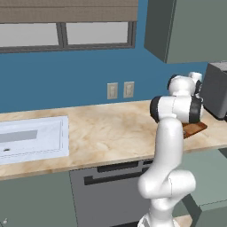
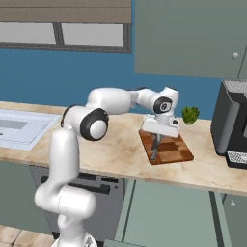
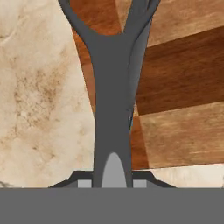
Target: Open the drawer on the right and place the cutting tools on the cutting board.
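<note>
Left base view: white arm blocking most of the work area; only a corner of the checkered light-and-dark-brown wooden cutting board (image 1: 195, 129) visible on the marbled beige countertop (image 1: 111, 128), just right of the arm's dark elbow. White sink (image 1: 33, 139) far left of the board, dark grey dishwasher front with black slots (image 1: 111, 188) below the counter edge. No readable writing.

Right base view: two-finger gripper (image 2: 155, 144) poised directly above the board (image 2: 174, 152), over its left half. Slim dark cutting tool (image 2: 154, 150) hanging down from the fingers, lower end at or just above the board surface; contact not resolvable. Small green plant (image 2: 190, 115) behind the board, black appliance (image 2: 234, 128) to its right. Drawer state not resolvable from here.

Hand view: jaws clenched on the dark grey forked tool (image 3: 113, 100), extending out over the board's edge (image 3: 179, 87), counter alongside. No brands or labels.

Judgement: placing step, 1 tool in hand. Next: lower until resting on the board, release, retract straight up.
</note>
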Available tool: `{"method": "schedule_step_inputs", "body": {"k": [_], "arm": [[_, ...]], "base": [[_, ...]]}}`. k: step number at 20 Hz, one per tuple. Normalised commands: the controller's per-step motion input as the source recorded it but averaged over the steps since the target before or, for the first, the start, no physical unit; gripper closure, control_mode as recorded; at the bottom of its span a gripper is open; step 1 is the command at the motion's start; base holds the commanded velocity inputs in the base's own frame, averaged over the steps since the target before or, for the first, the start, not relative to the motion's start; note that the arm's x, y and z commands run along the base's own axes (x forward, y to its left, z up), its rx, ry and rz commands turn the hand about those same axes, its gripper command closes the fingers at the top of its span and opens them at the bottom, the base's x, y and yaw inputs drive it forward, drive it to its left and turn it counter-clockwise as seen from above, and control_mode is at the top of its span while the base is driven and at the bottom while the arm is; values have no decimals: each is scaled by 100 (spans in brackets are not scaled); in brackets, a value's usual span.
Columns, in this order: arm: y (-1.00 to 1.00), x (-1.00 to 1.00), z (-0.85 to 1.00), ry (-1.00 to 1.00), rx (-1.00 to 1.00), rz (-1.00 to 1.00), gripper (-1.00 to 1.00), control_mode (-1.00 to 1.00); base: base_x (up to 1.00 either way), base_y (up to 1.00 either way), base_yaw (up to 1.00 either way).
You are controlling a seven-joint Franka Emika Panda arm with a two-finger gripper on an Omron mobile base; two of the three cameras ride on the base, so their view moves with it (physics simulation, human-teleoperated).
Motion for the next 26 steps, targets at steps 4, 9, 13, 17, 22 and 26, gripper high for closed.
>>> {"method": "schedule_step_inputs", "body": {"k": [4, 9, 13, 17, 22, 26], "arm": [[-37, 25, -37, 0, 0, -6, 100, -100], [-16, 20, -38, 0, 0, -4, 100, -100], [-8, 1, -41, 0, 0, -2, 100, -100], [-9, 3, -42, -1, 0, -1, 100, -100], [-1, 17, -25, -4, 0, -1, 100, -100], [0, 5, -10, -5, 0, 0, -100, -100]], "base": [[0, 0, 0], [0, 0, 0], [0, 0, 0], [0, 0, 0], [0, 0, 0], [0, 0, 0]]}}
